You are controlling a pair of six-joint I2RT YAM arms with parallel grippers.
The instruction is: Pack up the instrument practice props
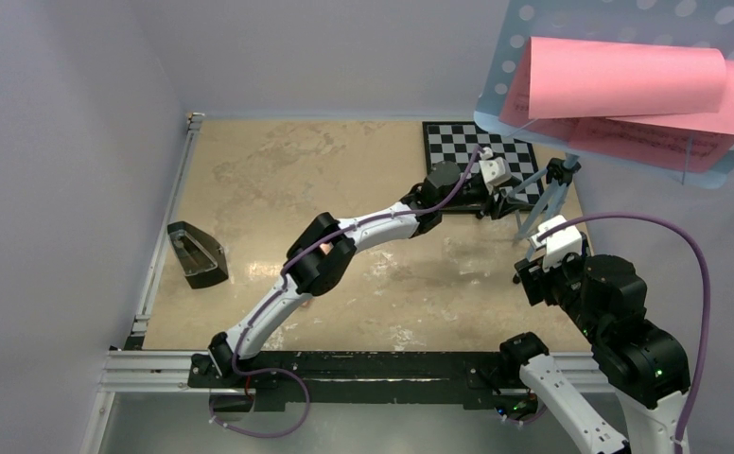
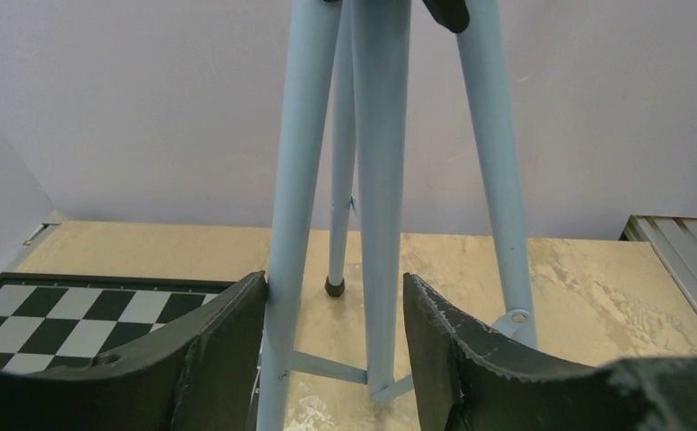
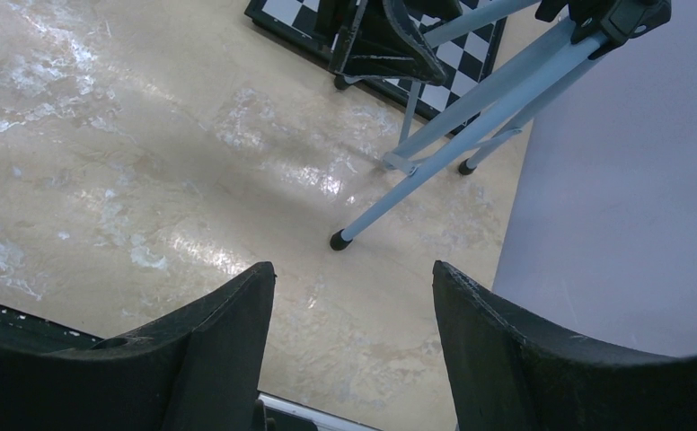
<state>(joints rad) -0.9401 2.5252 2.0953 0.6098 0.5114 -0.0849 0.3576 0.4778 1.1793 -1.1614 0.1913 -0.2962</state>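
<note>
While the stand is not yet gripped, the scene reads as follows from the top view. The black metronome [image 1: 196, 253] lies alone at the desk's [image 1: 250, 170] 9 o'clock edge, well apart from both arms. The left gripper [image 1: 507, 200] reaches low to 2 o'clock, jaws spread and straddling one tripod leg [image 2: 295, 180] of the music stand [image 1: 545, 194]. Whether either pad touches metal, I cannot tell. The pink pages [image 1: 628, 80] rest loose on the tray high above. The right gripper [image 1: 526, 276] hovers at 4 o'clock, jaws spread and empty, with the stand's near foot [image 3: 339, 240] ahead of it.

Risk, as judged: the stand looks top-heavy, so a low squeeze or a sideways shove could tip it toward the wall [image 1: 685, 227] at 3 o'clock and spill the pages. Pinching a single leg may slip or twist.

Obstructions: the chessboard [image 1: 467, 147] lies just beside the tripod at 1 o'clock, and the two arms crowd the same corner.
</note>
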